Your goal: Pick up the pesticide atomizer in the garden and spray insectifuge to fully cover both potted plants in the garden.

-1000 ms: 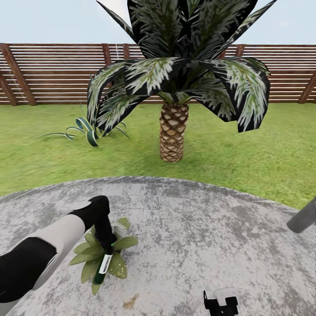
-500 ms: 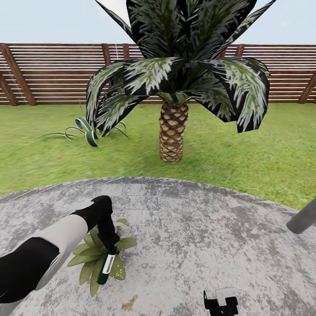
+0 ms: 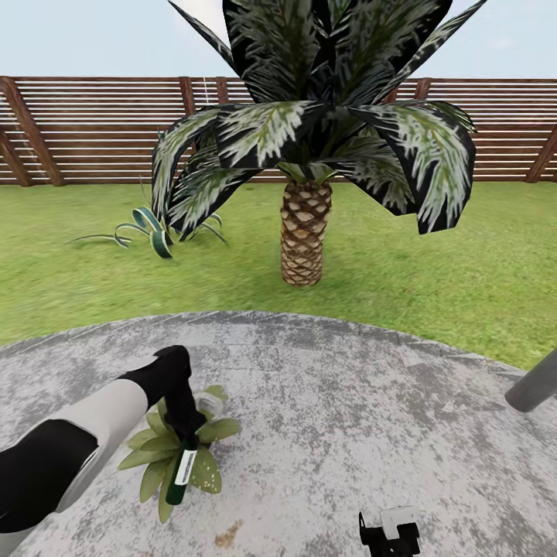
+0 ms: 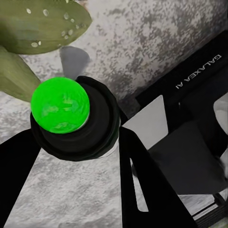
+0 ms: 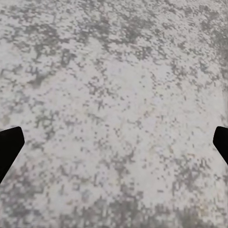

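In the head view my left gripper (image 3: 187,430) is shut on the pesticide atomizer (image 3: 183,467), a small dark bottle with a white label. It hangs tilted just above a potted plant (image 3: 158,458) with speckled green leaves on the grey patio. The white piece over the leaves is part of my left gripper. The left wrist view looks along the bottle's dark body to its round green end (image 4: 60,105), with a black finger (image 4: 142,185) beside it and a speckled leaf (image 4: 38,23) behind. My right gripper (image 3: 391,534) is low at the front, and its wrist view shows it open (image 5: 114,142) over bare paving.
A palm tree (image 3: 303,236) stands on the lawn beyond the patio (image 3: 348,402) edge. A striped agave (image 3: 155,228) grows to its left. A brown slatted fence (image 3: 85,131) closes the back. A grey post (image 3: 532,389) leans in at the right edge.
My left gripper with the atomizer dipped slightly down and right over the plant, then came back to nearly where it was. The right arm has not moved.
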`<state>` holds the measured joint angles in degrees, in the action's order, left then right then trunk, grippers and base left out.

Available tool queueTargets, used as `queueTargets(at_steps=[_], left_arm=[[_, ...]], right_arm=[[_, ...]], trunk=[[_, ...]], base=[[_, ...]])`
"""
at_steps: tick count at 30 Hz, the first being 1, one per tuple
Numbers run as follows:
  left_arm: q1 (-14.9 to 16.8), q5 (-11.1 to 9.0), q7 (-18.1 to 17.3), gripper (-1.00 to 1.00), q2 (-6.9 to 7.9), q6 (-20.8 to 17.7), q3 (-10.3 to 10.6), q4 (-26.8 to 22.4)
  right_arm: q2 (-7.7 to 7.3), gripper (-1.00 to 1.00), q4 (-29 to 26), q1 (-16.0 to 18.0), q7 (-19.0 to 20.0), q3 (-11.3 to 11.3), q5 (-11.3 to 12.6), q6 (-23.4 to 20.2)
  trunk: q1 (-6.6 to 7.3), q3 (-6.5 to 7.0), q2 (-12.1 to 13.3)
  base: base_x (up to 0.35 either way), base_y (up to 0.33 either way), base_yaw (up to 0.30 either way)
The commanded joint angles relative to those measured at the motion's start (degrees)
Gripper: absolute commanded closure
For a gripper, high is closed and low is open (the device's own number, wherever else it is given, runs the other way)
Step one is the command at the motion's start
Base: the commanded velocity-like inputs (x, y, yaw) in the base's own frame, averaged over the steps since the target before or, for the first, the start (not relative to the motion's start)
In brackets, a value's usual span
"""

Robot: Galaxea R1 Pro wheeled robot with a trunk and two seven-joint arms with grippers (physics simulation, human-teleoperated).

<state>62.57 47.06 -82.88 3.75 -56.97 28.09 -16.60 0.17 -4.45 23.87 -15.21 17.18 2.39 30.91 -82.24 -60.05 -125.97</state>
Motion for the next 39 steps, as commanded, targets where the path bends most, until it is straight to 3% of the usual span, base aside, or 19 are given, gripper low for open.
queueTargets(at_steps=[1, 5, 6, 9, 17, 24, 27, 35, 39], left_arm=[[0.0, 0.6, -0.6, 1.0, 0.01, -0.6, -0.2, -0.2], [0.0, 0.6, -0.5, 1.0, -0.29, -0.6, -0.9, -0.3], [0.0, 0.6, 0.4, 1.0, -0.37, -0.6, -2.0, -0.3], [0.0, 0.6, 2.3, 1.0, -0.42, -0.6, -2.5, -0.3], [0.0, 0.5, 2.7, 1.0, -0.59, -0.6, -2.6, -0.3], [-0.2, 0.5, 2.7, 1.0, -0.23, -0.6, -2.4, -0.2], [-2.1, 0.5, 3.7, 1.0, 0.01, -0.5, -2.4, -0.3], [-2.5, 0.5, 4.5, 1.0, -0.49, -0.4, -2.6, -0.3], [-2.5, 0.5, 7.0, 1.0, -0.5, -0.5, -2.6, -0.3]], right_arm=[[0.01, -1.0, 0.1, 0.0, -0.3, 0.5, 0.2, 0.1], [0.05, -1.0, 0.1, 0.0, -0.3, 0.5, 0.3, 0.1], [0.14, -1.0, 0.0, 0.0, -0.3, 0.5, 0.3, 0.1], [0.18, -1.0, 0.0, 0.0, -0.3, 0.5, 0.3, 0.1], [0.19, -1.0, 0.0, 0.0, -0.3, 0.5, 0.3, 0.1], [0.19, -1.0, 0.0, 0.0, -0.3, 0.5, 0.3, 0.1], [0.19, -1.0, 0.0, 0.0, -0.3, 0.5, 0.3, 0.1], [0.09, -1.0, 0.1, 0.0, -0.3, 0.5, 0.2, 0.1], [0.08, -1.0, 0.1, 0.0, -0.3, 0.5, 0.2, 0.1]], trunk=[[0.01, -0.05, 0.0], [0.01, -0.05, 0.0], [0.01, -0.05, 0.0], [0.01, -0.05, 0.0], [0.01, -0.05, 0.0], [0.01, -0.05, 0.0], [0.01, -0.05, 0.0], [0.01, -0.05, 0.0], [0.01, -0.05, 0.0]], base=[[-0.018, 0.0, 0.0], [-0.206, 0.0, 0.007], [-0.329, 0.0, 0.203], [-0.326, 0.002, 0.254], [-0.145, 0.024, 0.236], [-0.002, 0.0, 0.018], [0.0, 0.0, 0.0], [-0.191, 0.079, 0.0], [-0.056, 0.28, 0.0]])
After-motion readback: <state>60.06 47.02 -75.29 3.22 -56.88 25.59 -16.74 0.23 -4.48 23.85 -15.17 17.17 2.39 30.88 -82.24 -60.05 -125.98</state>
